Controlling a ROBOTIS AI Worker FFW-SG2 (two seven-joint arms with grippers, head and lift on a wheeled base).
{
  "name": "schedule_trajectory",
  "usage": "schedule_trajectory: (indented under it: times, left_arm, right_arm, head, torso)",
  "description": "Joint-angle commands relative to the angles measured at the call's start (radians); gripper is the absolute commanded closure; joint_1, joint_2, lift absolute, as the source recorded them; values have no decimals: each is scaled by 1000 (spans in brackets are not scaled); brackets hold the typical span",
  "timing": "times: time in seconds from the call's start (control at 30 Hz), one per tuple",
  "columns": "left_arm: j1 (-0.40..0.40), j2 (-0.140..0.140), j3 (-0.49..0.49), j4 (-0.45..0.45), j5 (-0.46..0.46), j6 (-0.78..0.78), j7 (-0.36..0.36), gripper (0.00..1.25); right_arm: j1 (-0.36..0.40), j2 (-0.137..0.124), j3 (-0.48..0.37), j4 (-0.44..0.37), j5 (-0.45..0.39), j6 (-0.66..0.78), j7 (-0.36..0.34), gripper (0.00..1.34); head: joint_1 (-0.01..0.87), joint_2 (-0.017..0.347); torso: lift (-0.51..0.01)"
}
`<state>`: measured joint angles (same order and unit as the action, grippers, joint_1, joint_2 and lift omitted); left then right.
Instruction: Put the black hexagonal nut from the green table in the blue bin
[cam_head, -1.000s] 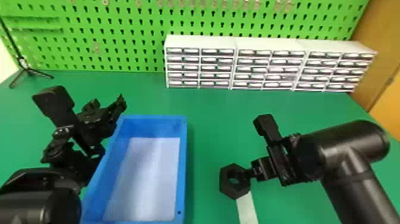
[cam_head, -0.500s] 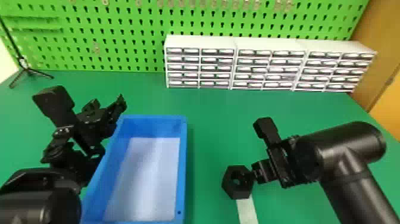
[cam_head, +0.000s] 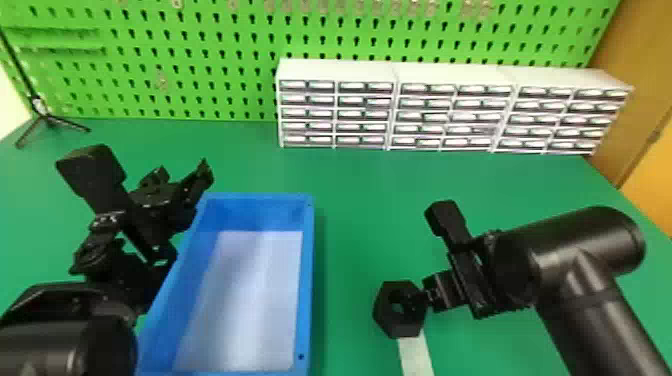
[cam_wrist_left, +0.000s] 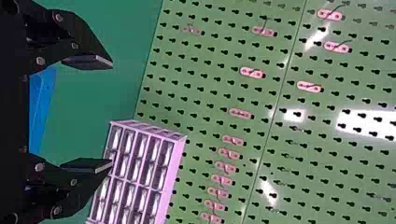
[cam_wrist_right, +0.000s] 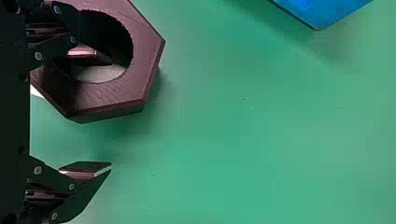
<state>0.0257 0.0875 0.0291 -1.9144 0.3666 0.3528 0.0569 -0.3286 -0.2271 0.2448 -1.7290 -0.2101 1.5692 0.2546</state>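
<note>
Black hexagonal nut, head view: shifted slightly away from the blue bin since a second ago, together with the right gripper; now right of the bin, apart from it, its hole visible, one edge over the white strip.
Right gripper, head view: on the nut's side away from the bin, right up at the nut.
Left gripper, head view: at the bin's left, by the far end of its rim, same spot as a second ago.
White drawer units, head view: beyond the bin and to its right, on the green table, before the green pegboard.
Left gripper, left wrist view: fingers spread wide; part of the bin shows behind them, with the drawer units and pegboard farther off.
Right gripper, right wrist view: fingers spread wide; one overlaps the nut's hole, the other is clear of the nut. Whether the first touches it, I cannot tell.
Nut, right wrist view: apart from the bin, whose corner shows; whether raised or resting on the table, I cannot tell.
</note>
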Motion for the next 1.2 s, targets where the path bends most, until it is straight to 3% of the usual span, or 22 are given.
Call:
schedule_trajectory:
  times: [0.0,0.1,0.33,0.43,0.9,1.17]
  left_arm:
    - [0,0,0,0,0,0,0,501]
    - [0,0,-2,0,0,0,0,501]
    - [0,0,-2,0,0,0,0,501]
    - [2,0,-2,0,3,0,0,501]
    - [2,0,0,0,5,0,0,501]
    - [3,0,0,0,6,0,0,501]
  right_arm:
    - [0,0,1,2,0,3,0,473]
    - [0,-1,1,0,-2,3,0,536]
    - [0,-1,7,2,3,3,0,912]
    - [-1,-1,13,0,8,3,0,1003]
    - [-4,-3,25,-6,11,3,0,1006]
    - [-4,-1,-19,-35,35,3,0,1004]
  head:
    - [692,8]
    - [692,8]
    - [692,8]
    - [692,8]
    - [692,8]
    - [692,8]
  torso:
    - [-97]
    - [-97]
    - [-97]
    - [-97]
    - [-97]
    - [-97]
